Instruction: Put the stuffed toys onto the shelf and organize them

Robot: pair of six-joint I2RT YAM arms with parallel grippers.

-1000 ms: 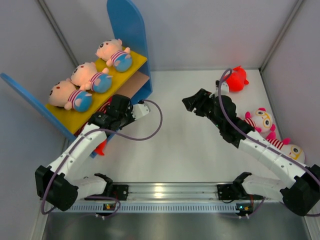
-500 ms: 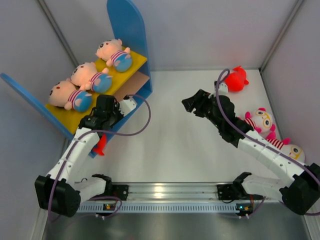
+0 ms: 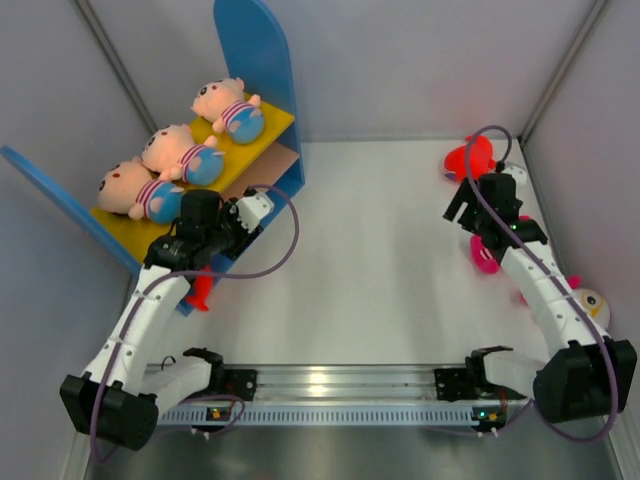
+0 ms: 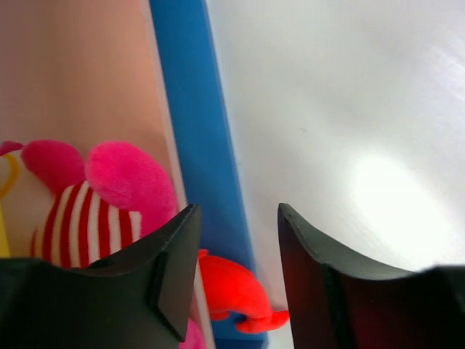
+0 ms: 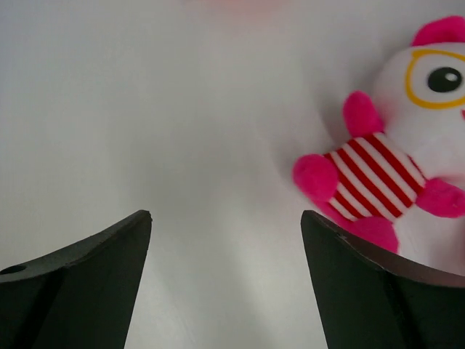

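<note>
The shelf (image 3: 255, 60) stands at the back left, with three peach-faced stuffed toys (image 3: 180, 155) lying on its yellow upper board. My left gripper (image 3: 252, 206) is open at the lower board, holding nothing. In the left wrist view, a white-faced toy with a striped shirt and pink feet (image 4: 94, 207) lies on the tan lower board (image 4: 80, 73), left of the open left gripper (image 4: 236, 212). A red plush (image 4: 232, 291) shows below it. My right gripper (image 3: 462, 206) is open and empty near another red plush (image 3: 470, 158). A white-faced toy with glasses (image 5: 396, 163) lies right of the right gripper (image 5: 225, 222).
Grey walls close in the white table on three sides. A further white-faced toy (image 3: 590, 302) lies by the right wall, beside my right arm. The blue bottom board lies just ahead of my left fingers. A red plush (image 3: 200, 290) pokes out at the shelf's near end.
My left gripper has stayed by the lower board and opened. My right arm has swung from mid-table to the back right, over the white-faced toy, and its jaws have spread wider.
</note>
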